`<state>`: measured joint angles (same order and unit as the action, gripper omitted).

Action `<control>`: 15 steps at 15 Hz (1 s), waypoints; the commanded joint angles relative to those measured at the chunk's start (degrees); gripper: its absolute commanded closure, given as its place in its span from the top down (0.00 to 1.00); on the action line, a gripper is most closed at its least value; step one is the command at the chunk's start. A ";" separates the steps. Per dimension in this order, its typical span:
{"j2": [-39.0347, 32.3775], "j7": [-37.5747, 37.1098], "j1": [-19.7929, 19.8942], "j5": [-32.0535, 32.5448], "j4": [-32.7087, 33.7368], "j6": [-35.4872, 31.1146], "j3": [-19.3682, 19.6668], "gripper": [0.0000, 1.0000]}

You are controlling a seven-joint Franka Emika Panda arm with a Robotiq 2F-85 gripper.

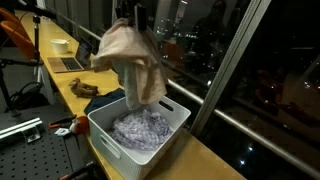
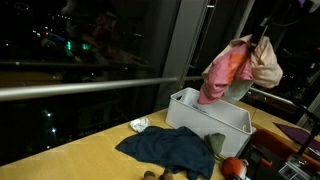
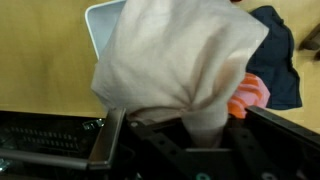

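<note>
Gripping beige cloth (image 1: 130, 60) at its bunched top with tool (image 3: 205, 128) clamped fully shut on it. Seen in both exterior views hanging draped above white bin (image 1: 105, 135) holding lavender fabric (image 1: 140, 128), on yellow counter (image 2: 80, 150), near dark blue garment (image 2: 170, 150).

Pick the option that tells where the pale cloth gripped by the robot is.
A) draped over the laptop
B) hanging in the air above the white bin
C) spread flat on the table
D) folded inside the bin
B: the pale cloth dangles clear of the table, its lower end over the white bin.
</note>
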<state>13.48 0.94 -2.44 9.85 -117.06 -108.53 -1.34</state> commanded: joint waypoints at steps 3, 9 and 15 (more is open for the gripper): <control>-10.56 7.84 1.86 -2.10 1.96 -8.65 2.52 0.00; -14.21 10.21 2.77 -1.88 1.96 -10.25 2.28 0.46; -14.25 7.17 0.25 -1.86 1.95 -10.99 -0.49 0.90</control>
<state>-0.48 9.47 -0.73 8.75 -115.58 -118.91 -0.16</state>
